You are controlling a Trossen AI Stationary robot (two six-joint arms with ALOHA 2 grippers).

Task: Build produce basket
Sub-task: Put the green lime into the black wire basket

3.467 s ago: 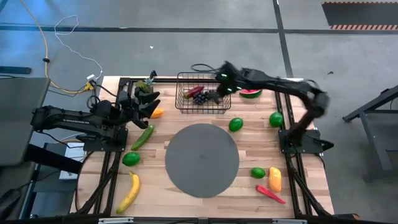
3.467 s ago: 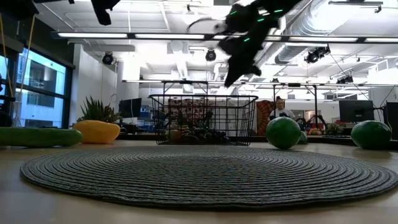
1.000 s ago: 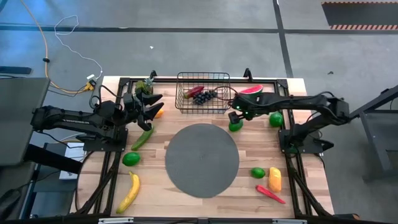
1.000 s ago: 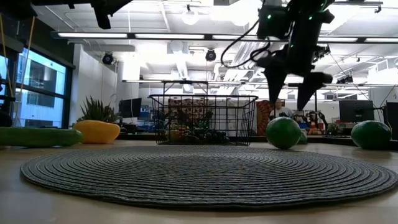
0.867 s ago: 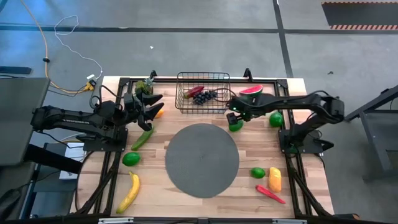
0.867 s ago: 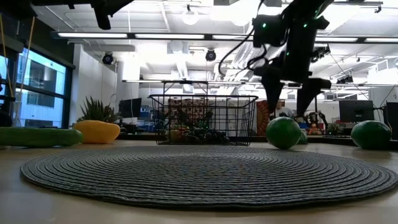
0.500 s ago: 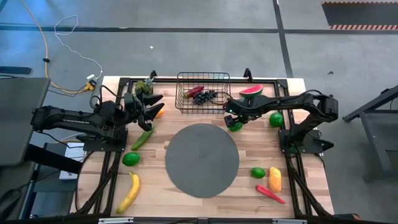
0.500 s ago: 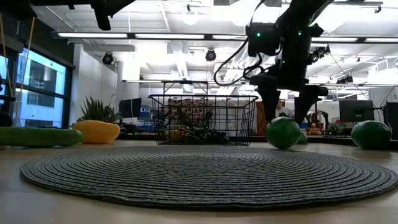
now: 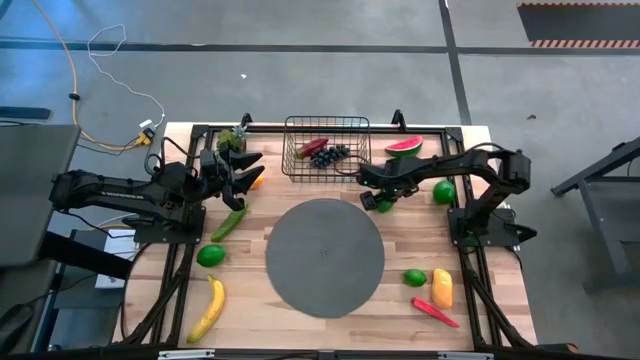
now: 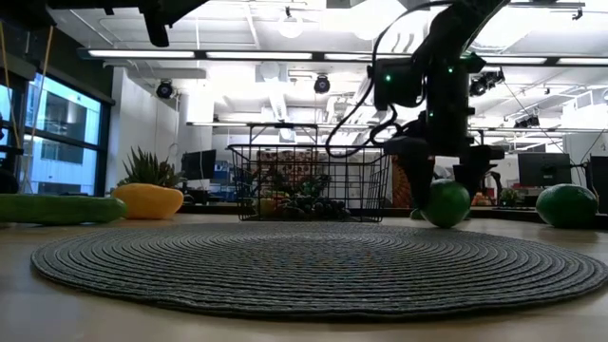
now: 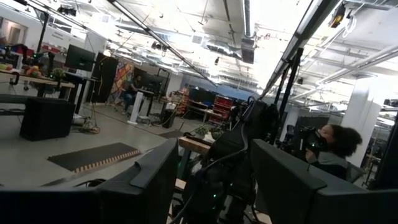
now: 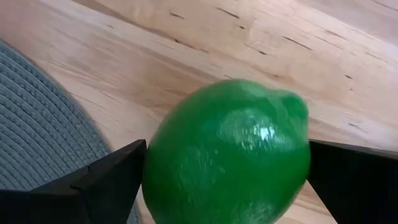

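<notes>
Your right gripper (image 9: 381, 200) is down at the table with a green lime (image 12: 227, 158) sitting between its two dark fingers (image 12: 109, 180), one finger on each side of the fruit. The fingers are spread around the lime; you cannot tell from these views whether they press on it yet, so treat it as bracketed, not held. The lime rests on the bare wood just off the edge of the round grey mat (image 9: 325, 257), on the side nearest the black wire basket (image 9: 326, 148), and the basket stands close behind it. Judge the lime as a light, hard, glossy toy: its smooth rounded skin will likely slip or roll away if you pinch it off-centre, so close across its widest middle, squarely, before lifting. The basket already holds dark grapes (image 9: 330, 154) and a red piece, and it is where this lime belongs. Your left gripper (image 9: 240, 165) waits raised, to the left of the basket, with its fingers apart and nothing in them. A red watermelon slice (image 9: 403, 146) lies just right of the basket, and another lime (image 9: 444, 190) lies farther right of it, near the table's edge.
</notes>
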